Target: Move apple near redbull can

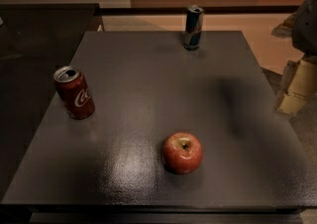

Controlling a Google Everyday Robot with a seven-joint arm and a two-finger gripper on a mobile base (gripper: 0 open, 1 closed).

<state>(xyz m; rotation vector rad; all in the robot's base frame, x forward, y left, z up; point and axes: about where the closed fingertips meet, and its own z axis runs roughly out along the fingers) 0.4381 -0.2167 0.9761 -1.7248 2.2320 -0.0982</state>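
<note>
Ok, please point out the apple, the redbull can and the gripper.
apple [183, 152]: camera view, middle of its red skin.
redbull can [193, 27]: camera view, middle of its side.
gripper [296, 88]: camera view, pale part at the right edge, beside the table.

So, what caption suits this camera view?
Apple near the front of the table, slim blue can at its far edge, cola can left, robot's tool beyond the right side.

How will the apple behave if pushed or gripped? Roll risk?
Apple is round and sits stem dimple up on the smooth, glossy table, so a push likely rolls it rather than slides it. Its shiny skin may slip in a pinch; looks rigid. Gripper sits at the right edge, apart from it.
</note>
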